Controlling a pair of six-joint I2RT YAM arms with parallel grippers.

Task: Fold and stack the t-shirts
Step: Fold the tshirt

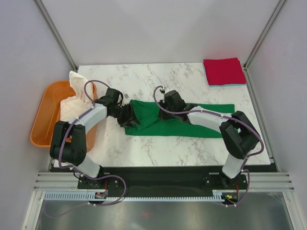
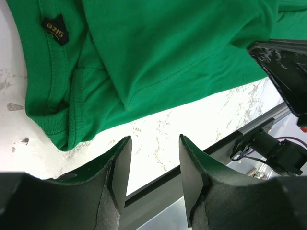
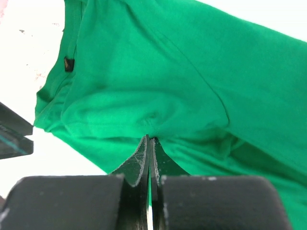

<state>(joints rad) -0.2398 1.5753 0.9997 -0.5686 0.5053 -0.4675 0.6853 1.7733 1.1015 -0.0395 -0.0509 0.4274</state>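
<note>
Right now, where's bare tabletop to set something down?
Far strip behind the green t-shirt, between the white t-shirt and the red t-shirt stack. Near strip between the green t-shirt and the table edge. Crowded mid-table: right fingers pinch the green t-shirt, left fingers open beside its collar.

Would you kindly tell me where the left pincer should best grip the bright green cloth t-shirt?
Probably grip the ribbed neckband of the bright green cloth t-shirt, sliding the open left pincer in low from the shirt's left end: that thick doubled hem lies flat nearest its jaws.

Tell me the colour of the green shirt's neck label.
Black with gold lettering; label shows best in left wrist view.
</note>
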